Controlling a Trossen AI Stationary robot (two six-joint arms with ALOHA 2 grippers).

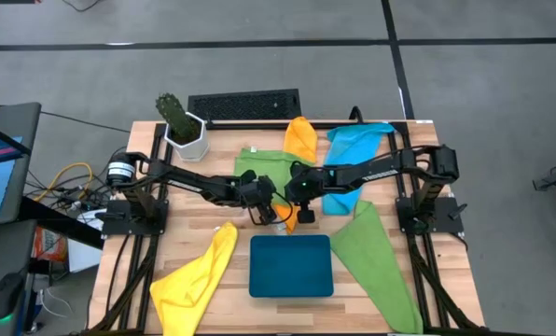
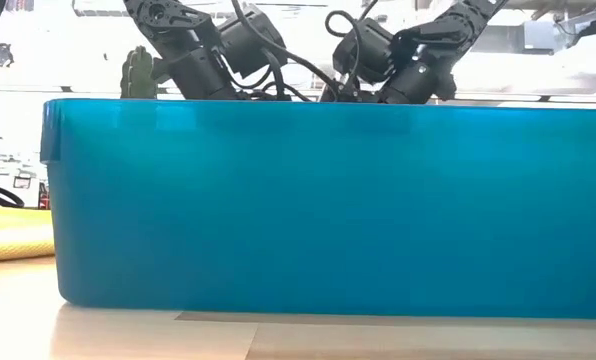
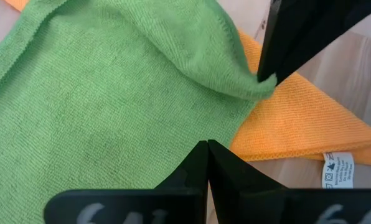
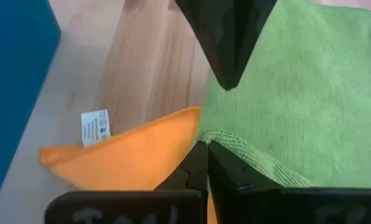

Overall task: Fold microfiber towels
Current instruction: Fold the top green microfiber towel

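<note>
A green towel point(image 1: 262, 168) lies spread at the table's middle, over an orange towel point(image 1: 299, 140) whose near end, with a white label point(image 4: 96, 127), sticks out from under it. My right gripper point(image 4: 205, 147) is shut on the green towel's near right corner. My left gripper point(image 3: 207, 145) is shut with no cloth between its fingers, close above the same towel's near edge; I cannot tell whether it touches the cloth. Both grippers point slanting down, tip to tip. In the low view the tray hides them. My right gripper pinches the green towel's corner point(image 3: 255, 81) between its two fingers, at the hemmed edge point(image 4: 230, 148). It comes slanting down from the table's right. The corner is drawn up into a raised fold while the rest of the towel lies flat on the table and the orange towel.
A dark teal tray point(image 1: 291, 265) stands near the front edge, just before the grippers. A yellow towel point(image 1: 199, 275) lies front left, a second green towel point(image 1: 376, 261) front right, a blue towel point(image 1: 357, 149) far right. A potted cactus point(image 1: 180, 121) and a black keyboard point(image 1: 243, 105) stand at the back.
</note>
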